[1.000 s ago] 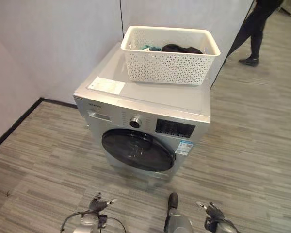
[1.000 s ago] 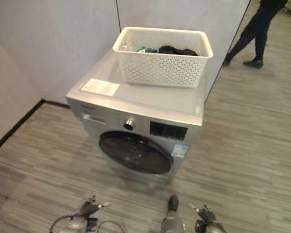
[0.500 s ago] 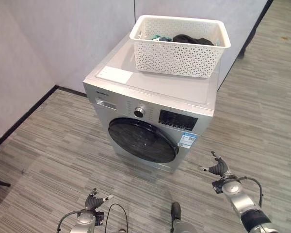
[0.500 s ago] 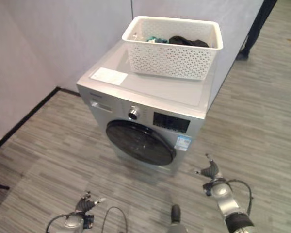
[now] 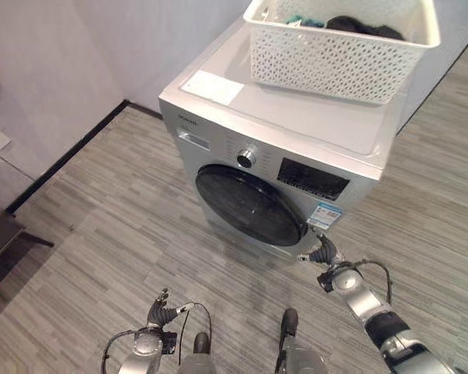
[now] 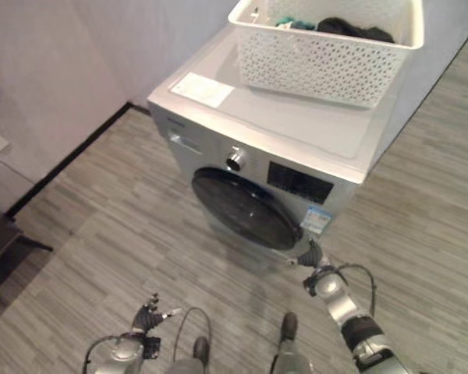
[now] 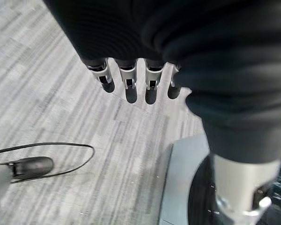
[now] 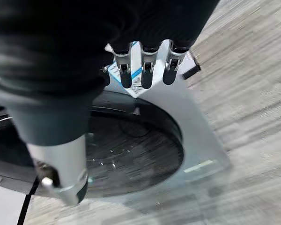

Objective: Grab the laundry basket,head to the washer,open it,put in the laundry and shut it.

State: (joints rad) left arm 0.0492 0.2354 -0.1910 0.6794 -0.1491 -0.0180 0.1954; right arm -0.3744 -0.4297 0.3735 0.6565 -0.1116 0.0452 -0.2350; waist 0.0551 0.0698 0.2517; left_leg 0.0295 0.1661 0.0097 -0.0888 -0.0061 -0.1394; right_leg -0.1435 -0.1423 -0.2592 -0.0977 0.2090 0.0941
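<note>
A silver front-loading washer (image 5: pixel 296 125) stands against the wall, its dark round door (image 5: pixel 249 206) closed. On its top sits a white perforated laundry basket (image 5: pixel 343 54) with dark and teal laundry (image 5: pixel 359 27) inside. My right hand (image 5: pixel 325 253) hovers just off the door's lower right rim, below a small blue sticker (image 5: pixel 324 216). Its fingers (image 8: pixel 145 70) are straight and open, pointing at the door (image 8: pixel 131 150). My left hand (image 5: pixel 162 315) hangs low over the floor in front of the washer, its fingers (image 7: pixel 131 79) open and holding nothing.
A white sheet (image 5: pixel 213 87) lies on the washer's top near its left corner. A knob (image 5: pixel 246 157) and a dark display (image 5: pixel 312 179) sit above the door. Dark furniture (image 5: pixel 0 241) juts in at the left by the black baseboard (image 5: pixel 70 156).
The camera has moved closer and tilted down. My right hand has reached forward and left, from beside the washer to the door's lower right rim. The person at the back right has left the view.
</note>
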